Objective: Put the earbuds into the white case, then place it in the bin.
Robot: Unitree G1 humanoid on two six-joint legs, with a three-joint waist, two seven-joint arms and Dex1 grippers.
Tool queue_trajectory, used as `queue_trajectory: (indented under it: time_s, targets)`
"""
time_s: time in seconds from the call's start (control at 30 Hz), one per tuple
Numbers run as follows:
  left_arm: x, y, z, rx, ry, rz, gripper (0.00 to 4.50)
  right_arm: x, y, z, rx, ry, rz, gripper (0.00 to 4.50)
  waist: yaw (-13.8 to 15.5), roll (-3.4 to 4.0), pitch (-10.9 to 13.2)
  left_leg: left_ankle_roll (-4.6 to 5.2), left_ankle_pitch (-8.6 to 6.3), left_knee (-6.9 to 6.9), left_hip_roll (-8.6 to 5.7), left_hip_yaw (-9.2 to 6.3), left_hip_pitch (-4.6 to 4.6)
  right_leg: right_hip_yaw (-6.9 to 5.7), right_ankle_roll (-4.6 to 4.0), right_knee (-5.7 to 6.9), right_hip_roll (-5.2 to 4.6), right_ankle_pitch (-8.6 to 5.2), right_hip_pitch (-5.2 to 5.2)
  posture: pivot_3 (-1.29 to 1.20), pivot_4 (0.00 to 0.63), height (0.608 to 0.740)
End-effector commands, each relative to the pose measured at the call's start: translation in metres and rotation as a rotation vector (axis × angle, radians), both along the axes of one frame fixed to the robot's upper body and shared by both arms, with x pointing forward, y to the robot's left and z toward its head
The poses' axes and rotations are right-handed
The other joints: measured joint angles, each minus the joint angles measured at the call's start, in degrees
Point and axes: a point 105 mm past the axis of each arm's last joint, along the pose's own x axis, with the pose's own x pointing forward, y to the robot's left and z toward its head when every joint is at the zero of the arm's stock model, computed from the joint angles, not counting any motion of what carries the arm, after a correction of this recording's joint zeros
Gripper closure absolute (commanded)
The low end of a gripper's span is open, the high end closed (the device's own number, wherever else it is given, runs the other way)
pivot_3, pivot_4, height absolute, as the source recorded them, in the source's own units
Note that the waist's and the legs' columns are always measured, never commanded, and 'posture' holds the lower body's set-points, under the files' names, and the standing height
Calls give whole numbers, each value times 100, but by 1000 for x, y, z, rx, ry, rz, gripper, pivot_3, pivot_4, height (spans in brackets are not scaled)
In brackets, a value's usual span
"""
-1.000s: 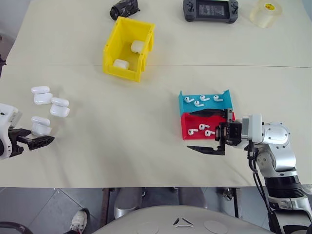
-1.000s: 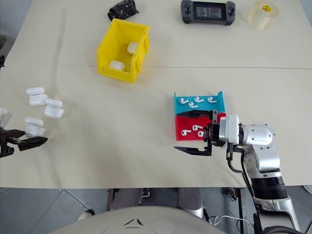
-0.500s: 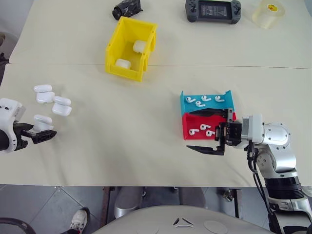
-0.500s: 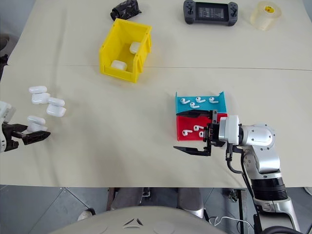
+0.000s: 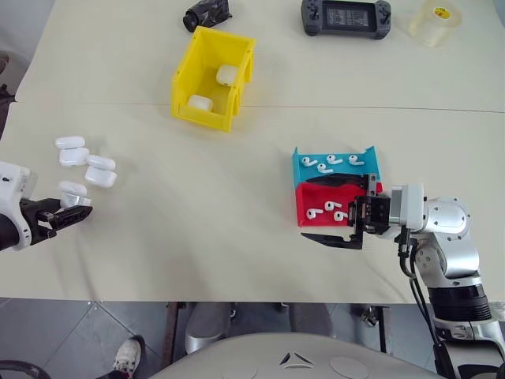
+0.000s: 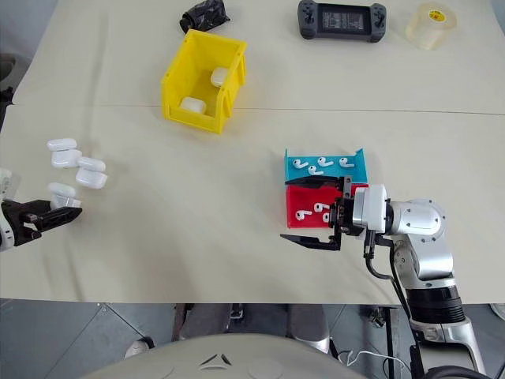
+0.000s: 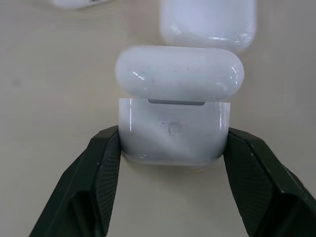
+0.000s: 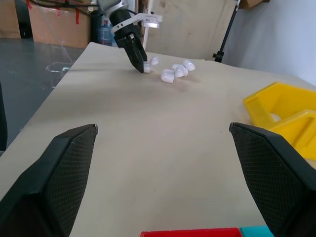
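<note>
Beige table [image 5: 237, 229], left gripper [image 7: 173, 148] clamped on open-lidded white case [image 7: 174, 136] seated between both fingers, right gripper [image 5: 341, 212] spread wide, empty, beside red tray [image 5: 304, 197]

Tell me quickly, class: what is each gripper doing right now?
Left gripper: shut on the white case, lid open.
Right gripper: open, holding nothing.

Your beige table [image 5: 197, 205], yellow bin [image 5: 207, 79], blue tray [image 5: 334, 164] touching red tray [image 5: 327, 205], white cases [image 5: 85, 162] at left, game controller [image 5: 346, 16], tape roll [image 5: 436, 19], black bundle [image 5: 207, 12].
</note>
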Motion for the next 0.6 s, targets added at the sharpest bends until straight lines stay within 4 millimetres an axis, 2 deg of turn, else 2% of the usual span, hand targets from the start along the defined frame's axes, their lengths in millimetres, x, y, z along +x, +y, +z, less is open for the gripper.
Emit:
queue_trajectory:
  time_s: [0.03,0.13,0.2,0.27,0.47,0.57,0.6]
  targets:
    - [-20,-20,24,-34,-164,-180,1746,2,-3,7,1,-32,-10,0,-28,0,0,0,0,0,0,1,-1,1,0,-2,-1,0,0,0,150,740]
    - [-38,-44,33,-64,-292,-365,1746,3,-6,6,-1,-13,-25,0,-34,0,1,0,-4,-2,6,8,1,2,0,-15,0,0,1,0,150,740]
    - [-35,-57,47,-103,-422,-410,1746,2,-8,6,-9,-9,-20,0,7,1,1,-1,-3,1,8,7,2,-1,-1,-23,0,-1,1,0,150,740]
    - [-32,-82,57,-86,-557,-550,1746,5,-11,7,-19,-14,-44,0,78,4,2,-4,-1,16,9,-5,2,-11,-2,-24,-1,-1,12,0,150,740]
    - [-27,-155,54,-179,-666,-879,1746,2,-29,7,-44,-8,-132,0,140,9,-1,0,-4,38,5,-9,3,-12,0,-18,-4,1,24,0,150,740]
    - [-26,-178,50,-235,-686,-966,1746,-2,-37,7,-56,-5,-174,0,113,7,-1,3,-6,37,4,-9,-3,-16,2,-7,1,1,23,0,150,740]
    - [-25,-194,45,-263,-708,-1030,1746,-4,-45,7,-68,-5,-214,0,103,7,-1,3,-6,37,4,-7,-2,-17,2,-8,2,1,22,0,150,740]
